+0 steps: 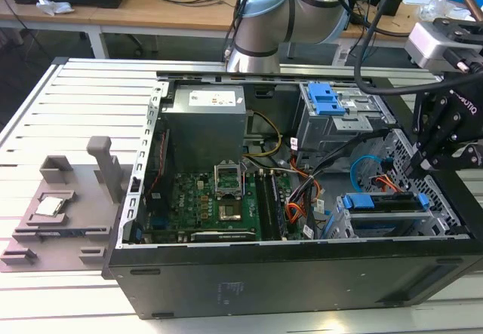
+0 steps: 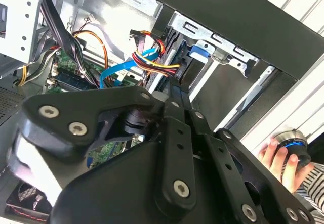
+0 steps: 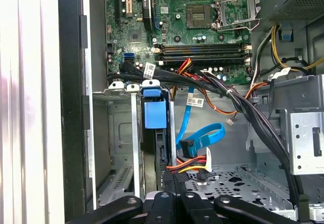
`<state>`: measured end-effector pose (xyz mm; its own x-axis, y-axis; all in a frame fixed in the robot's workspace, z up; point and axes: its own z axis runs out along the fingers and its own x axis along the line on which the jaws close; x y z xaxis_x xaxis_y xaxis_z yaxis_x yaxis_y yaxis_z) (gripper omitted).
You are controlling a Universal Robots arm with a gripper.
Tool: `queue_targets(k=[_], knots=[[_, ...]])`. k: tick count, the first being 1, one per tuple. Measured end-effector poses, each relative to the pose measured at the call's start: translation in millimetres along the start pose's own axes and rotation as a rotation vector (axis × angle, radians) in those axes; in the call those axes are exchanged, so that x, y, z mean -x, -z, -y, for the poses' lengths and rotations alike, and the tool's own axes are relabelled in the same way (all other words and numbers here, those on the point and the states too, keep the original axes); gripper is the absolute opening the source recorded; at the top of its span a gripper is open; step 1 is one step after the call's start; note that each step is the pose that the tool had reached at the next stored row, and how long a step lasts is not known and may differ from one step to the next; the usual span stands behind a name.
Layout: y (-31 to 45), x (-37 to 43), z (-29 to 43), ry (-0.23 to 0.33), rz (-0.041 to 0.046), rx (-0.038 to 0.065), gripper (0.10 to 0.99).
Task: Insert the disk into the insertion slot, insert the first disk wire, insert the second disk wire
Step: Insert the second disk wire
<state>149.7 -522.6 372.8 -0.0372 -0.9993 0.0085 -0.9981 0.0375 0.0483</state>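
The disk (image 1: 385, 204) lies in the insertion slot (image 1: 338, 227), the low grey cage at the front on the exterior view's right, its blue carrier showing. In the first wrist view the disk's blue end tab (image 3: 154, 114) stands up between the cage walls (image 3: 119, 133). My gripper (image 1: 413, 168) hangs just behind the disk. Its fingers (image 3: 163, 204) are pressed together, and the black plug of the red, orange and yellow wire (image 3: 191, 164) sits at their tips. A blue flat wire (image 3: 205, 135) with a dark plug lies loose beside it. The same coloured wires (image 2: 152, 58) run past the gripper (image 2: 169, 85).
A taller grey cage with a blue latch (image 1: 329, 99) stands behind. The motherboard (image 1: 215, 202), black cable bundles (image 3: 238, 102) and the power supply (image 1: 205, 127) crowd the case. A grey fixture block (image 1: 64, 206) sits outside. A person's hand (image 2: 278, 158) rests on a knob.
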Motion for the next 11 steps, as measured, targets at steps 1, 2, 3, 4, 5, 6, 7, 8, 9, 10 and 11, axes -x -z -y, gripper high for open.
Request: queue_targets(k=[1,2,3,4,5,6,7,8,9,10,11], knots=[[0.0,0.0,0.0,0.000,0.0000,0.000,0.169],[0.1,0.0,0.0,0.000,0.0000,0.000,0.235],[0.1,0.0,0.0,0.000,0.0000,0.000,0.302],[0.2,0.0,0.0,0.000,0.0000,0.000,0.302],[0.2,0.0,0.0,0.000,0.0000,0.000,0.302],[0.3,0.0,-0.3,0.000,-0.0001,0.000,0.302],[0.2,0.0,-1.0,0.000,-0.0001,0.000,0.302],[0.2,0.0,-1.7,0.000,-0.0001,0.000,0.302],[0.9,0.1,-2.4,0.000,-0.0001,0.000,0.302],[3.7,0.3,-2.5,0.000,0.0000,0.000,0.302],[5.3,0.5,-2.7,0.000,0.0000,0.000,0.302]])
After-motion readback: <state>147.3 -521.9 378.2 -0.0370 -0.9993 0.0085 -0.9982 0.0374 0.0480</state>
